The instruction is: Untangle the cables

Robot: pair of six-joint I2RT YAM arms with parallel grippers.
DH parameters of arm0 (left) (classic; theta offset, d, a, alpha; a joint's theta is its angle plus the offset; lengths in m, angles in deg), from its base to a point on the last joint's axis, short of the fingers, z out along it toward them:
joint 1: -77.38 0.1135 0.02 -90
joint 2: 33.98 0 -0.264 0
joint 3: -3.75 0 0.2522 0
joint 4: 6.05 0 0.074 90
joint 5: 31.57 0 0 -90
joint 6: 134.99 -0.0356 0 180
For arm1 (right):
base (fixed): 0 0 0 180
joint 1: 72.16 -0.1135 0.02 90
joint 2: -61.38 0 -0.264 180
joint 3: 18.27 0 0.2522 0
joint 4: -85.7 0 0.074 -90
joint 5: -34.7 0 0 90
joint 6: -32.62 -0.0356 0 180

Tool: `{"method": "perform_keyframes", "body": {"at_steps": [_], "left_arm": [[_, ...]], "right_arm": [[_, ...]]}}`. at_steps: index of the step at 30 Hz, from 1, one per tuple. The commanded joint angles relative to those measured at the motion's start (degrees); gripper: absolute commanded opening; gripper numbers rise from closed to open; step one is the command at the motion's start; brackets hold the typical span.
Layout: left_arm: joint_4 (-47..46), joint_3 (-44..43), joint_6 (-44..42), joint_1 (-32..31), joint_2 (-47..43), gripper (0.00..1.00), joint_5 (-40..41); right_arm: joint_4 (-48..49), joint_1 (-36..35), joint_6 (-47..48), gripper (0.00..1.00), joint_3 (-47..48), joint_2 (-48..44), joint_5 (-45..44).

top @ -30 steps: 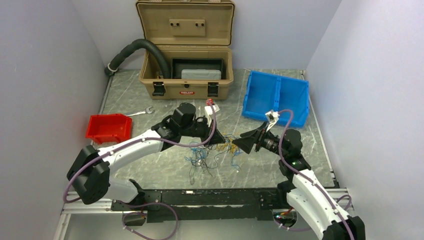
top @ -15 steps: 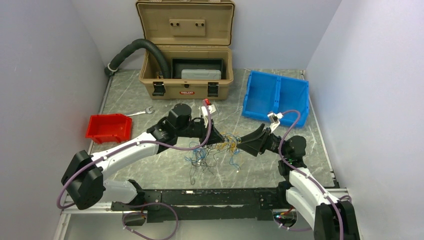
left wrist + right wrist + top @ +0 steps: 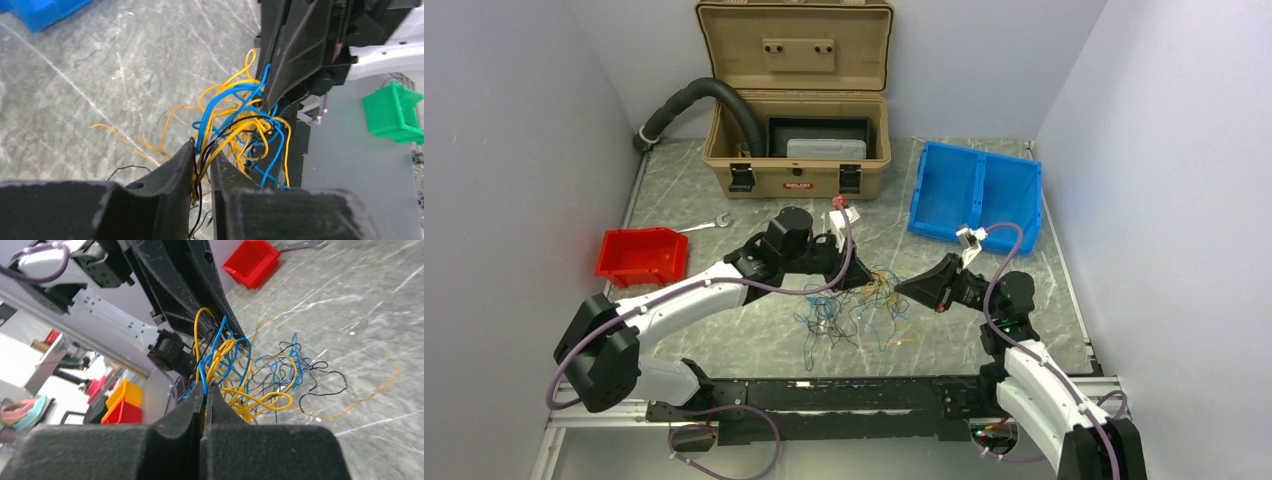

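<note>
Closest to the arm bases, loose ends of the cables (image 3: 824, 328) are trailing over the grey marbled table (image 3: 724, 345), thin blue, yellow and black strands spreading flat on the surface. Just beyond them the rest of the bundle is rising off the table, strung between the two grippers, which are facing each other near the middle.

The left gripper (image 3: 864, 281) is reaching in from the left and is starting to open on the tangle. In its wrist view the left gripper (image 3: 202, 167) is loosening on blue, yellow and black strands in the narrow slot between its fingers, and the cables (image 3: 235, 120) are looping up towards the right gripper (image 3: 295, 55) opposite. The right gripper (image 3: 904, 288) is coming in from the right. In its own view the right gripper (image 3: 205, 390) is pressing its fingers tightly together on a few yellow and blue strands, with the cables (image 3: 235, 370) bunching just ahead of it.

Farther back, a red bin (image 3: 639, 255) is sitting at the left with a wrench (image 3: 707, 224) beside it, and a blue bin (image 3: 1024, 200) is standing at the right. At the far edge a tan case (image 3: 796, 182) is standing open, holding a grey tray (image 3: 824, 148), with a black hose (image 3: 709, 95) curving into it.
</note>
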Motion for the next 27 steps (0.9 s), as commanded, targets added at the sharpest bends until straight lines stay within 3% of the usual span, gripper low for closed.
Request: {"method": "perform_keyframes", "body": {"at_steps": [1, 4, 7, 12, 17, 27], "left_arm": [[0.1, -1.5, 2.8, 0.8, -0.3, 0.35, 6.2], [-2.6, 1.0, 5.4, 1.7, -1.3, 0.7, 7.1], [-4.8, 3.3, 6.1, 2.0, -2.8, 0.84, 7.4], [-10.4, 6.8, 10.3, 1.9, -5.1, 0.89, 6.9], [-16.7, 12.4, 13.7, 1.4, -9.4, 0.9, 11.5], [-32.3, 22.6, 24.3, -1.5, -13.4, 0.85, 20.3]], "right_arm": [[-17.7, -0.2, 9.3, 0.0, 5.2, -5.5, -10.4], [-31.0, -0.2, 16.0, 0.0, 8.7, -9.0, -18.0], [-38.4, -0.2, 19.4, 0.0, 12.3, -9.4, -21.1], [-45.7, -0.2, 22.0, 0.0, 19.4, -6.3, -22.4], [-49.7, -0.2, 22.2, 0.0, 23.8, -4.3, -24.1], [-48.9, -0.2, 20.1, 0.0, 24.8, -2.4, -25.4]]}}
